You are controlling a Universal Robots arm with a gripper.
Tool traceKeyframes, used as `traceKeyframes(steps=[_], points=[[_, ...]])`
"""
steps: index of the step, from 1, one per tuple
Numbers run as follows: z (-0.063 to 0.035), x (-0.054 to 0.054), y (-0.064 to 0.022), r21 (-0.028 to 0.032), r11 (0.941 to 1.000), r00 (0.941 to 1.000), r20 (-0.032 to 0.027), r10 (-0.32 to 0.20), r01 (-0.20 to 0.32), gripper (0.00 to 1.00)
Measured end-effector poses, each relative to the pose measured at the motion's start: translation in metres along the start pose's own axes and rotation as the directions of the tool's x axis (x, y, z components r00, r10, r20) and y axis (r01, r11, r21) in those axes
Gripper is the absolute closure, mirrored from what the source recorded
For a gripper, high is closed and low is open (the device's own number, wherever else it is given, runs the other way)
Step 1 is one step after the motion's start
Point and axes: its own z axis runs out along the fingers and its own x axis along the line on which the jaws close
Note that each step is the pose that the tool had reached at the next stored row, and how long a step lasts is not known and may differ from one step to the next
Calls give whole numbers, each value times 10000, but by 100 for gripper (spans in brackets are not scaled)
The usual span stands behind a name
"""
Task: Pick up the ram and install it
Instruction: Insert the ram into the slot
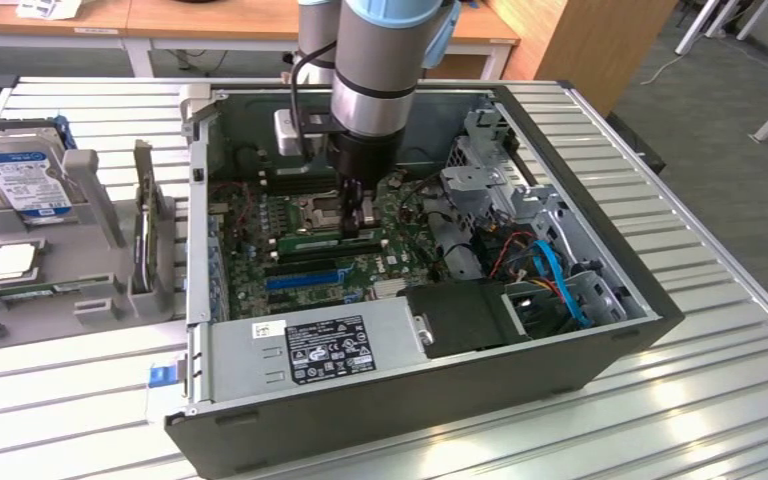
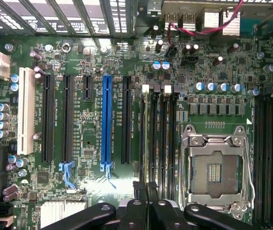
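I have the gripper point(image 1: 355, 228) clenched, its fingers point(image 2: 139, 189) nearly together. From the exterior view it seems pinched on the top edge of the ram point(image 1: 315, 242). The ram stands on edge at the black memory slots point(image 2: 163, 139), beside the open CPU socket point(image 2: 216, 167) in the computer case point(image 1: 598, 340). Whether it is seated I cannot tell. I judge the stick light, stiff and brittle. It is best held mid-length by its bare top edge, clear of chips and contacts.

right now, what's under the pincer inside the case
The green ram stands edge-up on the motherboard slots, directly under the shut pincer. The pincer covers the ram's middle, so whether it is clamped or seated cannot be seen.
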Motion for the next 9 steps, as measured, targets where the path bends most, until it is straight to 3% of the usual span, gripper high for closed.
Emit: traceKeyframes(steps=[9], points=[[0, -1, -23, 2, 10000, 10000, 2, 1, -1, 89]])
